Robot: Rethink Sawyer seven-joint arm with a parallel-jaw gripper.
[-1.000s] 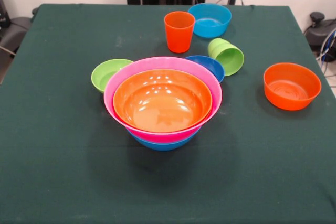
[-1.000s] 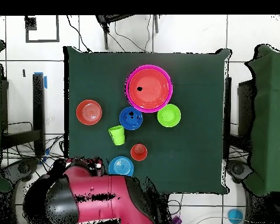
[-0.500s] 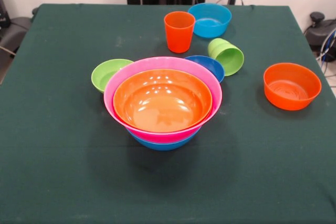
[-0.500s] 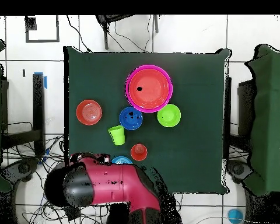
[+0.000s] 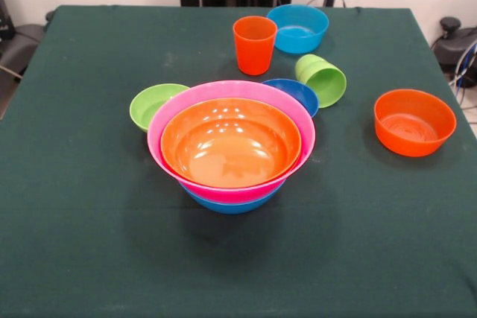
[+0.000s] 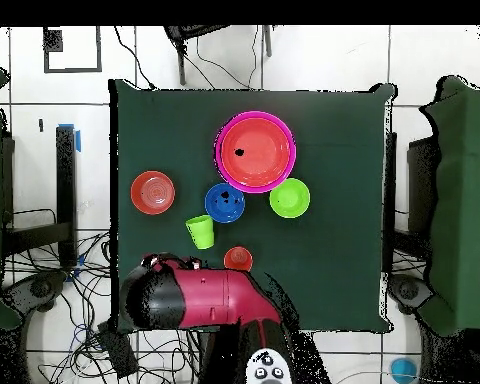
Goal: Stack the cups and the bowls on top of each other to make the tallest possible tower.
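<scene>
Tower's three bowls deep, smaller pieces all loose, arm hanging over the far edge.

Nearest you, mid-table, the tower [image 5: 231, 150]: glossy orange bowl nested in pink, in blue. Hugging its rim behind are the lime bowl [image 5: 153, 104] and small blue bowl [image 5: 296, 93]. The orange bowl [image 5: 414, 121] sits by the right edge. Farther back, the green cup [image 5: 322, 78] lies tipped over, the ribbed orange cup [image 5: 254, 44] stands, and a blue bowl [image 5: 297, 27] hugs the far edge. You'll probably want a small bowl next. The arm [image 6: 199, 300] hides its gripper, so can't tell its state.

The bench [image 5: 74, 221] is dark green. The tower [image 5: 231, 150] nests orange in pink over blue. Beside the tower: a lime bowl [image 5: 153, 104], an orange cup [image 5: 254, 44], seemingly ribbed.
</scene>
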